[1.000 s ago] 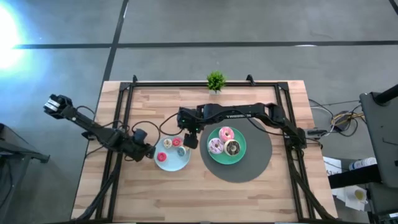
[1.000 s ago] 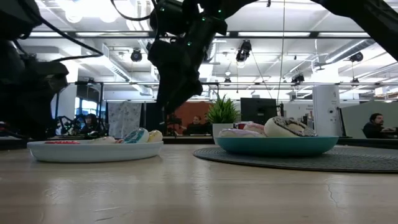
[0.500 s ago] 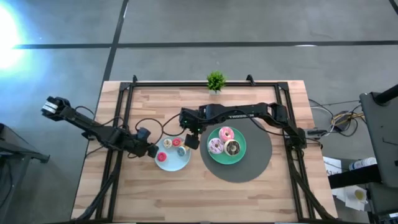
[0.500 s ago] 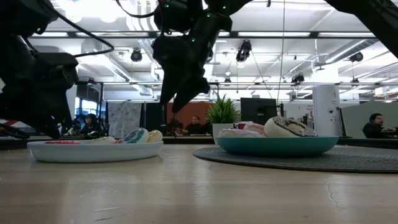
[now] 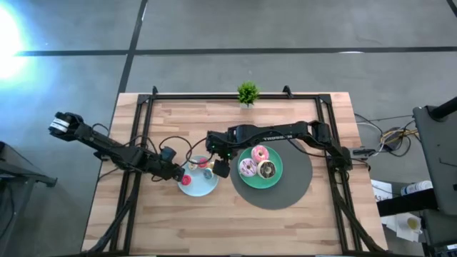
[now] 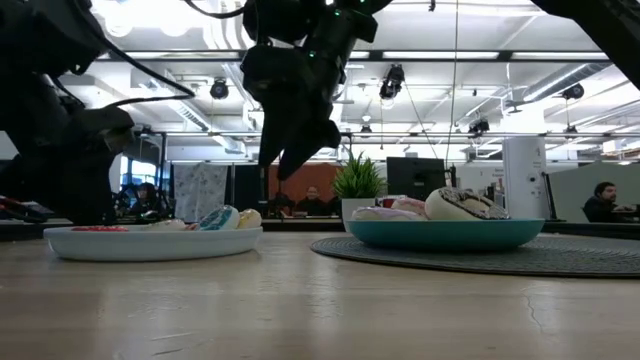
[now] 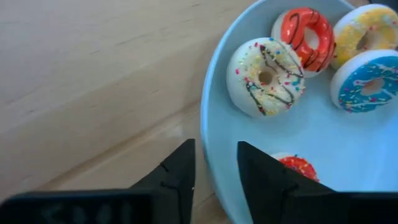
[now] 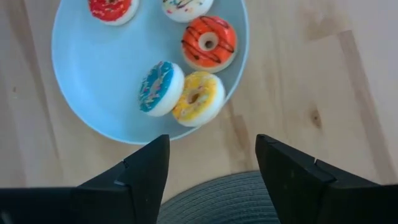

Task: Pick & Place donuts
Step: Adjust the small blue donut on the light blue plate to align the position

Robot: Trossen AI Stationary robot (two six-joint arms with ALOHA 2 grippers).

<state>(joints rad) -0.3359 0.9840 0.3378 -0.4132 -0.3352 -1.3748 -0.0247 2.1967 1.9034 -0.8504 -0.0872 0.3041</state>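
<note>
Five mini donuts sit on the light-blue plate [image 5: 198, 180]: white [image 7: 266, 76], orange [image 7: 305, 37], yellow [image 8: 198, 96], blue [image 8: 160, 87] and red [image 8: 111, 7]. Three larger donuts, pink [image 5: 259, 153], pale pink [image 5: 248, 168] and chocolate [image 5: 267, 170], sit on the green plate [image 5: 275, 178]. My left gripper [image 7: 216, 155] is low at the blue plate's left rim, narrowly open, one finger on each side of the rim. My right gripper [image 8: 212, 140] hovers wide open above that plate's right edge, holding nothing. My left gripper has its fingers [image 7: 183, 168] on either side of the blue plate's left rim [image 7: 205, 146], coming steeply down from the table's left. Whether they touch the rim cannot be told.
The green plate rests on a round dark-grey mat [image 5: 293, 189] right of the blue plate. A small potted plant [image 5: 248, 92] stands at the table's far edge. Bare wood lies along the near edge. People show in the room beyond the table [image 6: 603, 200].
My left gripper has moved right along the table to the blue plate's left rim and sunk lower. My right gripper has shifted a little toward the near edge above the plate's right side. The donuts and plates have stayed put.
</note>
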